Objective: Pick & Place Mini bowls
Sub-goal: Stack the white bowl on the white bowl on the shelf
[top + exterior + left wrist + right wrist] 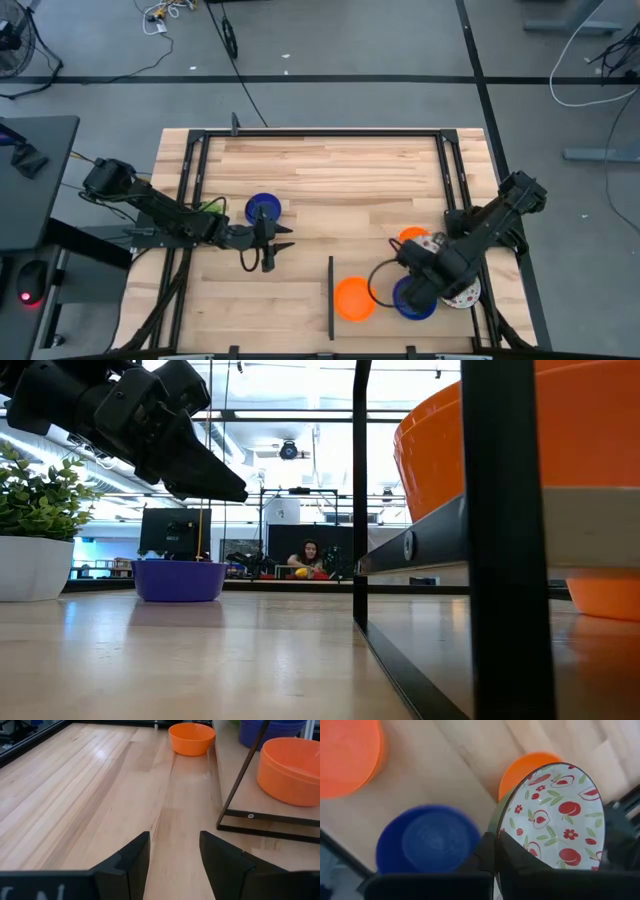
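Our right hand (pixel 495 855) grips the white red-patterned mini bowl (pixel 555 815) by its rim, tilted above a blue bowl (pixel 427 845) on the bench (pixel 340 175). It looks light, stiff and slick, so rim pinches suit. Left hand (pixel 172 860) hangs released near another blue bowl (pixel 263 208).

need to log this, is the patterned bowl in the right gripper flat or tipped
Tipped: the patterned bowl stands on edge, rim pinched by the right gripper.

The left arm is stretched low across the table's left half with the left gripper (pixel 280 246) held open above the wood, while the right arm is bent inward at the right side, the right gripper (pixel 428 272) clamped on a rim.
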Robot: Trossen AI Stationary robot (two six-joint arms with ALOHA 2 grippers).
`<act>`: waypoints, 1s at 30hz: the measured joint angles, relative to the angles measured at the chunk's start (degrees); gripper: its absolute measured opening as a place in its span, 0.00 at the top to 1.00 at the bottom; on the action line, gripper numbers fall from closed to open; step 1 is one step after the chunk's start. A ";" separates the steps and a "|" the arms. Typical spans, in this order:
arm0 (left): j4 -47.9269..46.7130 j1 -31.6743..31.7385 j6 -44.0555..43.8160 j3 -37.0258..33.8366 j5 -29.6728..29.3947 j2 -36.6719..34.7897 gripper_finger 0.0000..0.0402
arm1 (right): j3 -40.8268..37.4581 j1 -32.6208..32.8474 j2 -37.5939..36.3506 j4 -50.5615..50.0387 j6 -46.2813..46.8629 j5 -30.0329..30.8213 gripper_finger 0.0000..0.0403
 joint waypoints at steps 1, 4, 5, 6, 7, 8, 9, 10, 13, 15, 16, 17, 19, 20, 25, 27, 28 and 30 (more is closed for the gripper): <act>-0.09 0.00 -0.01 0.00 0.00 0.00 0.56 | 0.00 0.88 0.00 -0.01 1.50 -0.05 1.00; -0.17 0.00 0.01 0.00 0.00 0.00 0.56 | 0.07 3.35 0.00 -0.24 3.88 -0.03 1.00; -0.22 0.00 0.00 0.00 -0.02 0.00 0.56 | 0.07 4.04 0.00 -0.20 3.86 -0.01 1.00; -0.21 0.00 0.01 0.00 -0.02 0.00 0.56 | 0.07 4.70 0.00 -0.20 3.92 -0.01 1.00; -0.22 0.00 0.01 0.00 -0.02 0.00 0.56 | 0.07 5.36 0.00 -0.22 4.12 -0.03 1.00; -0.22 0.00 0.00 0.00 -0.02 0.00 0.56 | 0.10 6.00 0.00 -0.25 4.44 -0.05 1.00; -0.20 0.00 0.00 0.00 -0.02 0.00 0.56 | 0.29 6.59 0.01 -0.28 4.81 -0.11 1.00; -0.19 0.00 0.00 0.00 -0.02 0.00 0.56 | 0.61 7.19 0.02 -0.25 5.04 -0.35 1.00; -0.19 0.00 -0.01 0.00 -0.11 0.00 0.56 | 2.30 8.75 0.02 -0.28 6.14 -0.87 1.00; -0.19 0.00 0.01 0.00 -0.15 0.00 0.56 | 3.57 9.78 0.02 -0.25 6.35 -0.93 1.00; -0.19 0.00 0.01 0.00 -0.21 0.00 0.56 | 4.21 10.31 0.02 -0.27 6.22 -0.93 1.00; -0.19 0.00 0.01 0.00 -0.22 0.00 0.56 | 4.73 10.88 0.02 -0.25 5.83 -0.95 1.00; -0.19 0.00 0.01 0.00 -0.24 0.00 0.56 | 5.46 12.15 0.02 -0.25 5.19 -1.22 1.00; -0.19 0.01 0.00 0.00 -0.24 0.00 0.56 | 5.70 12.92 0.02 -0.27 5.02 -1.73 1.00; -0.19 0.02 0.01 0.00 -0.26 0.00 0.56 | 5.75 17.52 0.02 -0.27 6.82 -3.40 1.00; -0.19 0.02 0.00 0.00 -0.26 0.00 0.56 | 5.74 19.09 0.02 -0.29 8.07 -2.78 1.00; -0.19 0.02 0.00 0.00 -0.26 0.00 0.56 | 5.69 19.70 0.02 -0.24 8.55 -2.13 1.00; -0.17 0.02 0.01 0.00 -0.26 0.00 0.56 | 4.84 20.63 0.02 -0.27 8.93 -1.09 1.00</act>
